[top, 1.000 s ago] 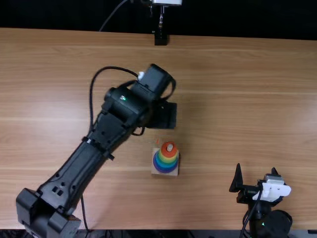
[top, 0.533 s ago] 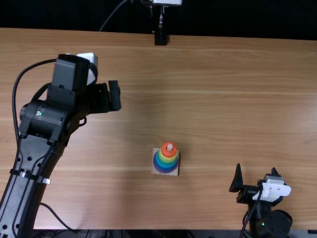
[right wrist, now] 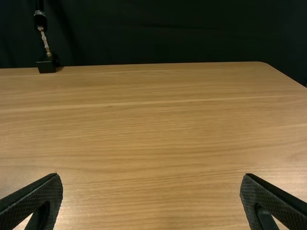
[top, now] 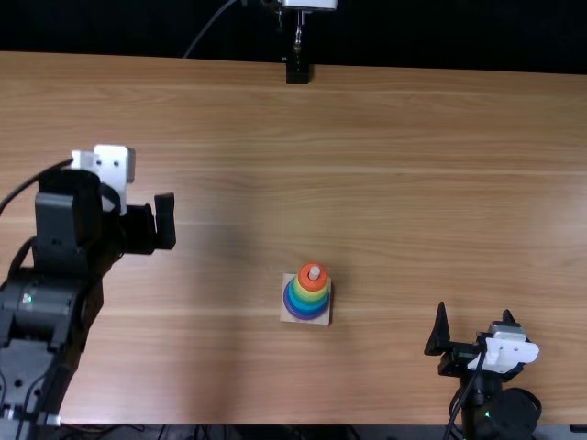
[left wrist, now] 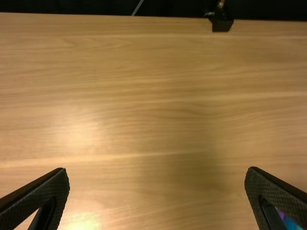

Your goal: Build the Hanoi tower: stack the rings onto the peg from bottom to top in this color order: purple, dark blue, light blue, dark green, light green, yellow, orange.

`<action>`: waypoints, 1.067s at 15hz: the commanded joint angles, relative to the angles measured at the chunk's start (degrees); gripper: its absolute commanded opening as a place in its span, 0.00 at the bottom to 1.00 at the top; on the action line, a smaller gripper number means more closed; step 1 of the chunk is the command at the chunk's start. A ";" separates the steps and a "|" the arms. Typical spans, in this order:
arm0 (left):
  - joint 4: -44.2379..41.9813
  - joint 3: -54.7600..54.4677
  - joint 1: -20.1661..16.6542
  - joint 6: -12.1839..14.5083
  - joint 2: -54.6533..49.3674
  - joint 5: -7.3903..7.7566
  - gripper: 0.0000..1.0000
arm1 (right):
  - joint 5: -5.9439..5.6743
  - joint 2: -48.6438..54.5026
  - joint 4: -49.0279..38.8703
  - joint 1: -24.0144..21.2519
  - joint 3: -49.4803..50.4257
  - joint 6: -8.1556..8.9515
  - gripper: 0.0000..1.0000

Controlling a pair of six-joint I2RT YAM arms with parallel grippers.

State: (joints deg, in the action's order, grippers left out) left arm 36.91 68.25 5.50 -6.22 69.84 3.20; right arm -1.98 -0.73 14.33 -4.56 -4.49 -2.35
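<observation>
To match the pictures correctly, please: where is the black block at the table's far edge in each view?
Top view: the black block, top middle.
Left wrist view: the block, across the table from the left claw.
Right wrist view: the block, far from the table corner.
Shared landmark: the table's far edge.

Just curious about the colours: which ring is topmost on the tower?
The orange ring, the smallest: the peg pokes out through it, and the other rings lie beneath.
</observation>
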 commanded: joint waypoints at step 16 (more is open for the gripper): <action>-27.31 -58.67 -2.68 2.84 -54.02 -1.20 1.00 | -0.87 0.73 3.77 -0.54 3.52 0.03 1.00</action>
State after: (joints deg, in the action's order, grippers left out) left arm 9.74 10.98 3.33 -4.25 17.34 2.35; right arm -1.98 -0.73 14.33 -4.56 -4.49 -2.35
